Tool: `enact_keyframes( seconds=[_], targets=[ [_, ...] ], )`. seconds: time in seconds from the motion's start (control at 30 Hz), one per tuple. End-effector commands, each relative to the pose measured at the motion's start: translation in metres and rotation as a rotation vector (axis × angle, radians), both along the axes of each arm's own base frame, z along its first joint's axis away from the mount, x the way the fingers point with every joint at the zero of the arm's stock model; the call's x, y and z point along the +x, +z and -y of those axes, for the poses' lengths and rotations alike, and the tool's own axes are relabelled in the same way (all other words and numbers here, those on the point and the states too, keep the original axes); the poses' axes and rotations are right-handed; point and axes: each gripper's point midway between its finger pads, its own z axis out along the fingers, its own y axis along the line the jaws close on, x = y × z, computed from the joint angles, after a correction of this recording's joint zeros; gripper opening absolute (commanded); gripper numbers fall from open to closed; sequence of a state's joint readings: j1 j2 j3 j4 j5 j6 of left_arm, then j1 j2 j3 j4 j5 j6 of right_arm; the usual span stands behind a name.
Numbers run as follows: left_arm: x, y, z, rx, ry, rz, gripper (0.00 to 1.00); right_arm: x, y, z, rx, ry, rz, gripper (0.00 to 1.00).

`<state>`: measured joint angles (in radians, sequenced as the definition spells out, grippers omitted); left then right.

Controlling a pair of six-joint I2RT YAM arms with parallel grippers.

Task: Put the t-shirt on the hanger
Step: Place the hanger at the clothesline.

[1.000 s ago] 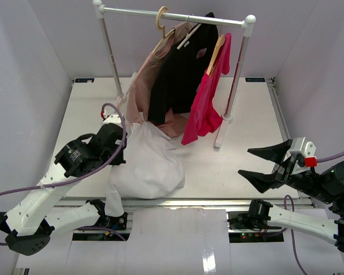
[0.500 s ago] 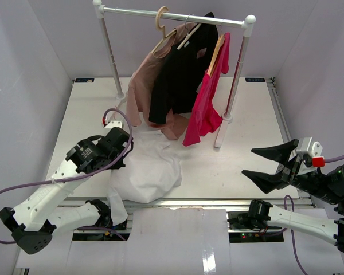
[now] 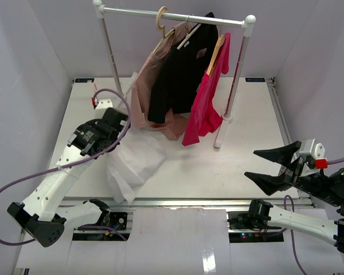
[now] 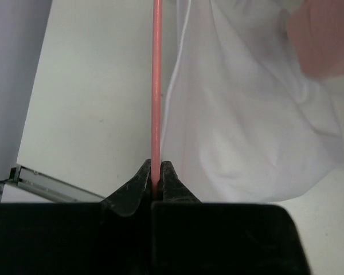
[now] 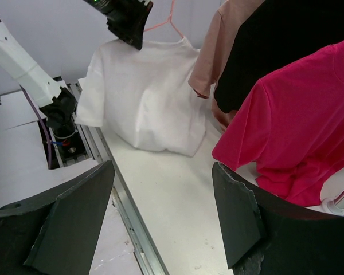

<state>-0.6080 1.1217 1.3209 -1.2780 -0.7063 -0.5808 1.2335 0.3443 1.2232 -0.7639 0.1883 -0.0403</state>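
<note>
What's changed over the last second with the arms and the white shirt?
The left gripper, shut on the thin pink wire hanger, moved toward the rack, drawing the white fabric t-shirt up with it. The right gripper drifted slightly rightward, still open. The hanging clothes stayed put.

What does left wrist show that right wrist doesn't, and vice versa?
Left wrist only: close-up of the left gripper, its jaws shut on the hanger wire.
Right wrist only: the right gripper open and empty, the hanger's hook above the t-shirt collar, and the black shirt and magenta shirt hanging.
Both: the t-shirt, the hanger and the left gripper gripping it.
</note>
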Motion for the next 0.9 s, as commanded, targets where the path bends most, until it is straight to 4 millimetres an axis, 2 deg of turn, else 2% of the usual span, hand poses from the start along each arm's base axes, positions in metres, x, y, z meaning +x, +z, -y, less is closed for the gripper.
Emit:
enact_keyframes(
  seconds=[0.0, 0.13, 0.17, 0.23, 0.3, 0.43, 0.6, 0.67, 0.87],
  targets=[
    [0.048, 0.070, -0.012, -0.008, -0.038, 0.249, 0.00, -0.002, 0.004, 0.004, 0.025, 0.002, 0.002, 0.75],
    [0.073, 0.082, -0.013, 0.019, -0.114, 0.213, 0.00, -0.003, 0.000, 0.001, 0.014, 0.015, -0.001, 0.75],
    [0.080, 0.080, -0.008, 0.023, -0.151, 0.198, 0.00, -0.003, -0.001, 0.001, 0.014, 0.015, -0.001, 0.75],
    [0.092, 0.088, 0.006, 0.008, -0.250, 0.226, 0.00, -0.002, -0.003, 0.000, 0.016, 0.014, 0.002, 0.75],
    [0.102, 0.109, 0.011, -0.001, -0.283, 0.301, 0.00, -0.001, -0.005, -0.002, 0.008, 0.011, 0.004, 0.75],
    [0.107, 0.147, 0.018, -0.017, -0.338, 0.381, 0.00, -0.001, -0.009, -0.003, -0.017, 0.013, -0.003, 0.75],
    [0.110, 0.182, 0.042, -0.052, -0.486, 0.485, 0.00, -0.003, -0.008, -0.001, 0.001, 0.018, 0.010, 0.75],
    [0.117, 0.190, 0.050, -0.061, -0.520, 0.507, 0.00, -0.003, -0.009, -0.003, -0.002, 0.026, 0.008, 0.75],
    [0.141, 0.202, 0.057, -0.020, -0.540, 0.546, 0.00, -0.003, -0.018, -0.004, -0.012, 0.025, 0.007, 0.75]
  ],
)
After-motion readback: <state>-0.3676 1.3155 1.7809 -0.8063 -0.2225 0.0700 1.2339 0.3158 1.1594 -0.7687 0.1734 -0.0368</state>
